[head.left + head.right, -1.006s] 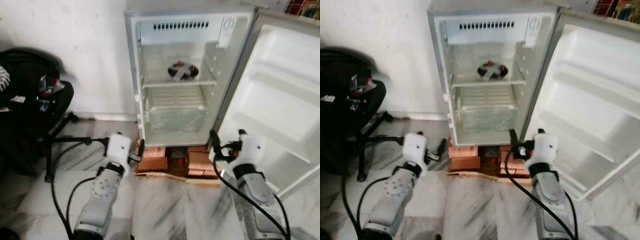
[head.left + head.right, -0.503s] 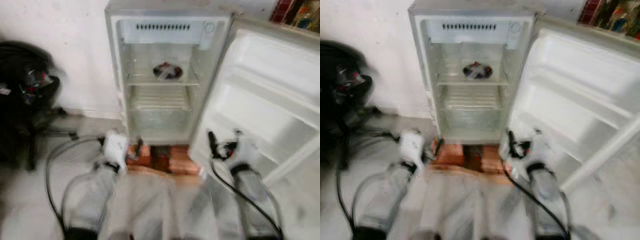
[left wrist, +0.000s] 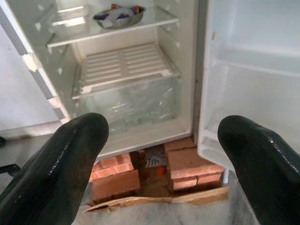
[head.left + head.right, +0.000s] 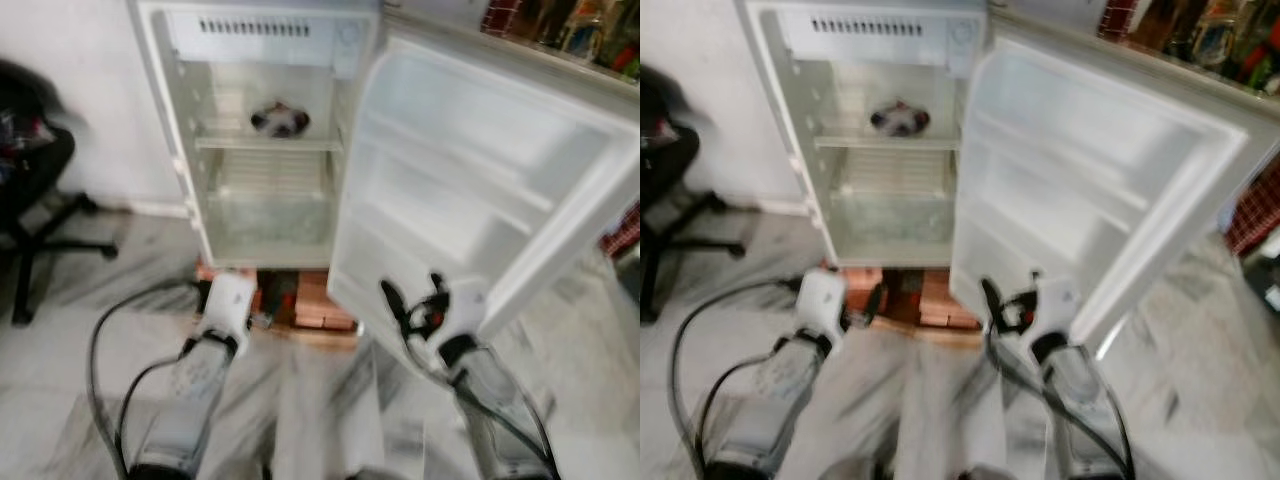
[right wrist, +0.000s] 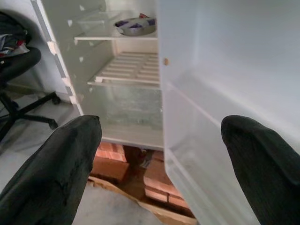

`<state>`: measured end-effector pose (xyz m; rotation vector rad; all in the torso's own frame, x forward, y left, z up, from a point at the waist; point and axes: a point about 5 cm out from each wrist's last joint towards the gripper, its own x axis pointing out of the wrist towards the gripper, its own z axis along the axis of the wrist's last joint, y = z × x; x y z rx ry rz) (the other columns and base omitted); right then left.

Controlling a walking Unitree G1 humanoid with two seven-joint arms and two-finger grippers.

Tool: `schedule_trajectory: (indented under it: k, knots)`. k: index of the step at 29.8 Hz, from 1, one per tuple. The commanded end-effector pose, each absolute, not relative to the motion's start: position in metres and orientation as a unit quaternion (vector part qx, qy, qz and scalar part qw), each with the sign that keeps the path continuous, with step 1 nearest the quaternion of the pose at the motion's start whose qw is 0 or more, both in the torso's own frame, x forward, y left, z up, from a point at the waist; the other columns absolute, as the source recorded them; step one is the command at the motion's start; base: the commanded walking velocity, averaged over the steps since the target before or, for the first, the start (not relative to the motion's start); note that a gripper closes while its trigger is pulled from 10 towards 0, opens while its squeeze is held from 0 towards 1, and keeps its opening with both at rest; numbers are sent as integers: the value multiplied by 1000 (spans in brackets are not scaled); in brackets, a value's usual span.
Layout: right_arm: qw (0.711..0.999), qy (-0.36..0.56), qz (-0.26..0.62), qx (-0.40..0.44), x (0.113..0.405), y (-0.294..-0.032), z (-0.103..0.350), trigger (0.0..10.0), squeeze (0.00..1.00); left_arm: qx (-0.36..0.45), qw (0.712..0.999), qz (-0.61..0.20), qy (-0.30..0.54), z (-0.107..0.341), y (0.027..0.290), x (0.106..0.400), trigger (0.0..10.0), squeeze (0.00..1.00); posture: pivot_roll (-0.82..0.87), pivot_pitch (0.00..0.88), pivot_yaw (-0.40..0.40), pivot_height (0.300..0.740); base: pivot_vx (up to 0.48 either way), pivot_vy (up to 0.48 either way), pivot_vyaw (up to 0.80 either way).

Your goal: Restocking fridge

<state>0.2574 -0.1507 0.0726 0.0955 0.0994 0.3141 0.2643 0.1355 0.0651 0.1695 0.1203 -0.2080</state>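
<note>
A small white fridge (image 4: pixel 168 140) stands open against the wall, its door (image 4: pixel 470 190) swung out toward me on the right. A silver bowl (image 4: pixel 279 120) with something wrapped in it sits on the upper glass shelf, and it also appears in the left wrist view (image 3: pixel 118 16). Below it are a slatted shelf (image 3: pixel 124 65) and a clear drawer. My left gripper (image 4: pixel 264 312) hangs low before the fridge's foot, open and empty. My right gripper (image 4: pixel 408 305) is open and empty by the door's lower edge.
Red bricks (image 4: pixel 318 308) and a cardboard sheet prop up the fridge. A black office chair (image 4: pixel 30 190) stands at the left. Assorted clutter shows behind the door. Black cables trail over the marble floor (image 4: pixel 300 400).
The camera has swung to the right, so the fridge sits further left and the door takes the middle of the picture. Both grippers stay open and empty.
</note>
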Motion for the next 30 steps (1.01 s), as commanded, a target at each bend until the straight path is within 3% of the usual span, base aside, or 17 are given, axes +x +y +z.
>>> schedule_trajectory:
  k: [1, 15, 21, 30]
  knots:
    - [986, 53, 148, 46, 256, -158, 73, 10000, 0, 84, 988, -113, 55, 67, 127, 264, 10000, 0, 93, 106, -15, 740, 0, -405, 0]
    - [983, 63, 164, 47, 255, -156, 69, 10000, 0, 87, 988, -110, 59, 65, 127, 263, 10000, 0, 94, 114, -18, 740, 0, -402, 0]
    - [964, 100, 234, 75, 244, -144, 61, 10000, 0, 84, 989, -109, 59, 66, 126, 264, 10000, 0, 94, 114, -18, 740, 0, -382, 0]
    - [982, 58, 170, 52, 257, -159, 72, 10000, 0, 69, 990, -112, 56, 67, 125, 264, 10000, 0, 95, 110, -16, 740, 0, -59, 83]
